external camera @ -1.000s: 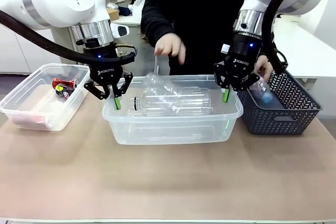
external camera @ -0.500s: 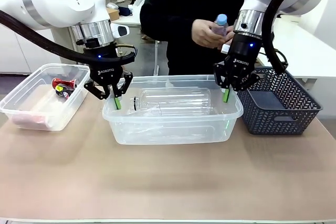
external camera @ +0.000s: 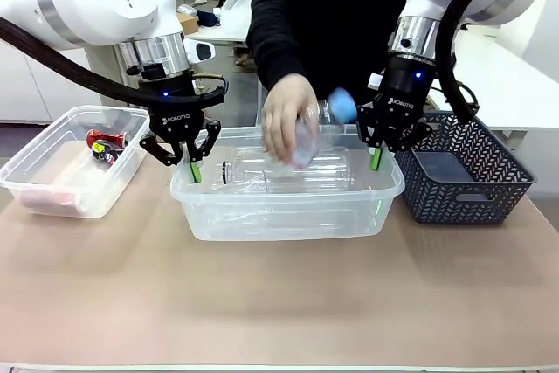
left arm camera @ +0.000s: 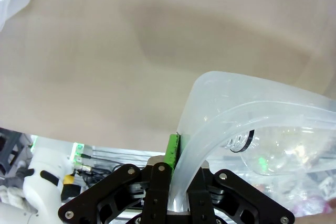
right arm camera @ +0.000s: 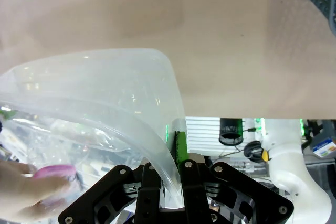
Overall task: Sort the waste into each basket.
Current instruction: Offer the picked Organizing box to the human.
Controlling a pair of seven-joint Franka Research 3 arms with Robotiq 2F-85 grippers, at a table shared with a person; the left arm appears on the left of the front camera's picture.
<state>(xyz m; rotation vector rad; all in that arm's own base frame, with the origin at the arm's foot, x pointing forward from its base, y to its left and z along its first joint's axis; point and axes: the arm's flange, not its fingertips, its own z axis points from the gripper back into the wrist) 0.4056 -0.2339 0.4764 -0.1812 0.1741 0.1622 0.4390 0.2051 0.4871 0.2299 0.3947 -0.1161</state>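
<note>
Both arms' jaws pinch the clear, rounded-cornered tub's point(external camera: 288, 207) rim while a hand point(external camera: 288, 120) lowers a blue-capped bottle point(external camera: 319, 128) in

You see a beige-tan table point(external camera: 279, 303) under two colourless, see-through tubs: the middle tub point(external camera: 288, 211) holds clear bottles point(external camera: 288, 170), the left tub point(external camera: 52, 183) holds red and black cans point(external camera: 103, 144) and something pinkish. The person's hand point(external camera: 286, 120) carries a clear bottle with a light blue cap point(external camera: 342, 107); the sleeve point(external camera: 284, 32) is black. The lattice basket point(external camera: 463, 183) is dark blue-grey. Both arms are white; the left gripper point(external camera: 192, 168) and the right gripper point(external camera: 376, 160) are black with green pads point(left arm camera: 172, 151), each showing a small blue light
</note>
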